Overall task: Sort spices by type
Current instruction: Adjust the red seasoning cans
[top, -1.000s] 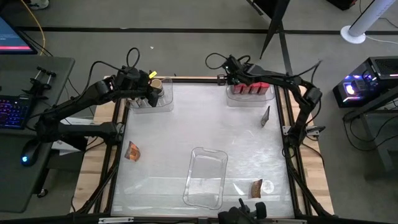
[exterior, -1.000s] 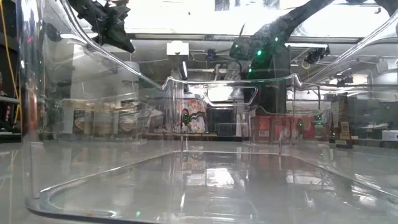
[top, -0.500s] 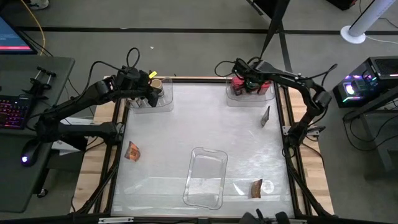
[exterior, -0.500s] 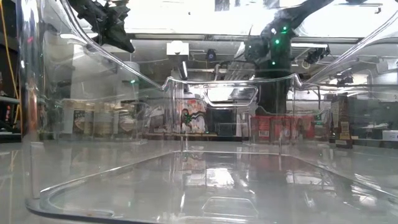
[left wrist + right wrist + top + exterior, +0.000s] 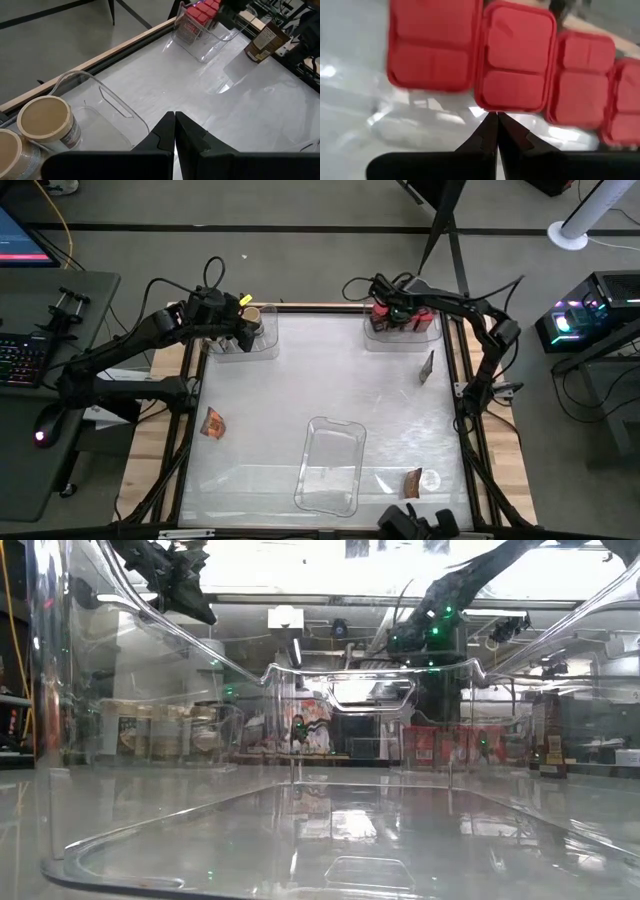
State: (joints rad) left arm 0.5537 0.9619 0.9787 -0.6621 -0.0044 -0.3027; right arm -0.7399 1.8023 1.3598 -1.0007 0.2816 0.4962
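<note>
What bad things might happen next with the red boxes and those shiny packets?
1. The right pincer hangs shut just above the red boxes packed side by side in their clear tray; dropping lower, it might knock one over.
2. Foil packets lie loose near the table's edges; flat ones may slip from a pincer or slide off.
3. The left pincer, shut beside the tan-lidded jars, could bump them when turning.

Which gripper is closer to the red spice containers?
Right. The right gripper hovers directly over the red spice containers in their tray; the left gripper sits across the table, over the jars' tray.
</note>
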